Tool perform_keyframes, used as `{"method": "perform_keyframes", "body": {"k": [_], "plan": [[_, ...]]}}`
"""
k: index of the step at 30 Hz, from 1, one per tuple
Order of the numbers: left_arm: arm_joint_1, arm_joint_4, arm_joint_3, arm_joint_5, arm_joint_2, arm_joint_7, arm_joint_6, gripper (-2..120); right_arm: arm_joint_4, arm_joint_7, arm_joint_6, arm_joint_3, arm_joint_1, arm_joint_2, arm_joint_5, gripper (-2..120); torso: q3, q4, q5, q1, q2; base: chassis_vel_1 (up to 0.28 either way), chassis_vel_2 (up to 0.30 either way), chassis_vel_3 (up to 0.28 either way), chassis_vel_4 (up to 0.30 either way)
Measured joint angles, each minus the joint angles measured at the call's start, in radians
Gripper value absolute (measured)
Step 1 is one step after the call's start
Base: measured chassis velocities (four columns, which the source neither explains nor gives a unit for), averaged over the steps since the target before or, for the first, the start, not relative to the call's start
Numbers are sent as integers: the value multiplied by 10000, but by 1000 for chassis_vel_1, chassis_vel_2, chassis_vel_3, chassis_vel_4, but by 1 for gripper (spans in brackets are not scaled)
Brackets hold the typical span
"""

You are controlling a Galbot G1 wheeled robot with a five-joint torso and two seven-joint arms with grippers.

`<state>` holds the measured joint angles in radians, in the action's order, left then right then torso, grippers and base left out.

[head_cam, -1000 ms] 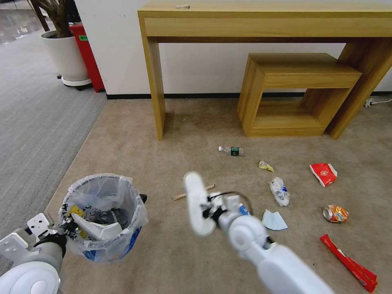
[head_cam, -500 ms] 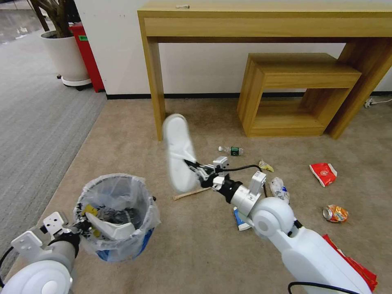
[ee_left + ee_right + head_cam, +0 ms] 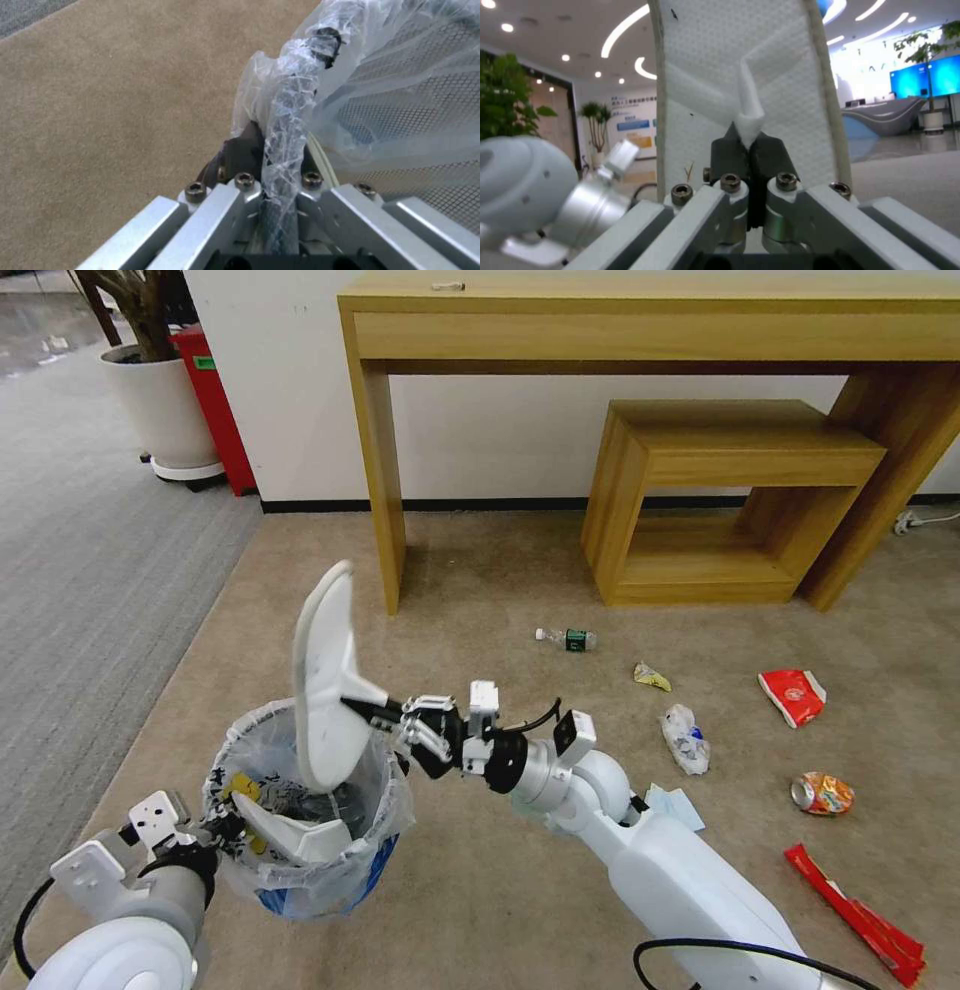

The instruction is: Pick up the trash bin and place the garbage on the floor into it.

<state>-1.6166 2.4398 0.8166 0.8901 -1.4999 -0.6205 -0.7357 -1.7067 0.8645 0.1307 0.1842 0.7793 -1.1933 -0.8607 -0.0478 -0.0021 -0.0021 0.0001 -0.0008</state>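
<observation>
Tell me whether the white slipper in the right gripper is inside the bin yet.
Not yet. The flat white slipper hangs upright over the round blue bag-lined bin, strap pinched in the right gripper.

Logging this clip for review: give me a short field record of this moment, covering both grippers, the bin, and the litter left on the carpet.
left gripper: shut on the trash bin rim and liner
right gripper: shut on the strap of a white slipper, held upright above the bin mouth
bin contents: another white slipper
on floor: bottle, red wrappers, can, mask

Bright, even indoor light, soft shadows; wide-angle edge bending, wrist views slightly soft.
</observation>
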Motion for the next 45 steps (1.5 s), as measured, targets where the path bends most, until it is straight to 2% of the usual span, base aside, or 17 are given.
{"method": "perform_keyframes", "body": {"k": [10,14,15,20,21,23,28,30,31,32,34,35,37,39,42,43,45], "plan": [[-282,420,-89,-47,-72,-1,0,1,482,42,221,121,-11,-250,357,2,1,0,1,0,0,0,0,0,0],[-349,551,-156,-75,-92,-1,0,1,521,-78,255,165,47,-281,364,13,1,0,0,0,0,0,0,0,0],[-384,597,-182,-83,-96,-1,0,1,570,-97,277,165,77,-296,393,21,1,0,1,0,0,0,0,0,0],[-470,614,-218,-84,-102,-1,0,1,651,-112,287,194,120,-298,450,31,1,0,2,0,0,0,0,0,0],[-497,615,-224,-83,-116,-1,-1,1,701,-113,289,221,117,-295,506,41,1,1,2,0,0,0,0,0,0],[-508,616,-232,-79,-124,-1,0,1,721,-124,289,227,114,-297,538,50,1,0,2,0,0,0,0,0,0],[-482,616,-150,-54,-82,8,0,1,686,-223,301,146,144,-301,561,63,1,1,1,0,0,0,0,0,0],[-371,616,-4,7,2,15,0,1,565,-575,377,35,182,-255,562,71,1,1,1,0,0,0,0,0,0],[-258,553,121,72,93,26,3,1,441,-1119,447,-70,224,-171,571,78,1,1,3,0,0,0,0,0,0],[-258,553,121,72,93,26,3,1,441,-1119,447,-70,224,-171,571,78,1,1,3,0,0,0,0,0,0],[-105,287,348,156,272,21,5,1,111,-2254,411,-427,392,77,584,88,0,1,-1,0,0,0,0,0,0],[-105,287,348,156,272,21,5,1,111,-2254,411,-427,392,77,584,88,0,1,-1,0,0,0,0,0,0],[-6,104,525,273,372,-46,5,1,-171,-3497,384,-1105,698,351,830,97,0,1,1,0,0,0,0,0,0],[24,64,557,306,391,-60,6,1,-245,-3985,469,-1324,831,445,909,99,0,1,0,0,0,0,0,0,0],[127,-69,616,382,441,-91,5,1,-566,-5558,698,-2417,1498,768,1109,100,0,-1,3,0,0,0,0,0,0],[127,-69,616,382,441,-91,5,1,-566,-5558,698,-2417,1498,768,1109,100,0,-1,3,0,0,0,0,0,0],[145,-77,618,441,445,-99,5,1,-813,-6045,698,-3476,2112,950,1550,100,0,-1,5,0,0,0,0,0,0]]}}
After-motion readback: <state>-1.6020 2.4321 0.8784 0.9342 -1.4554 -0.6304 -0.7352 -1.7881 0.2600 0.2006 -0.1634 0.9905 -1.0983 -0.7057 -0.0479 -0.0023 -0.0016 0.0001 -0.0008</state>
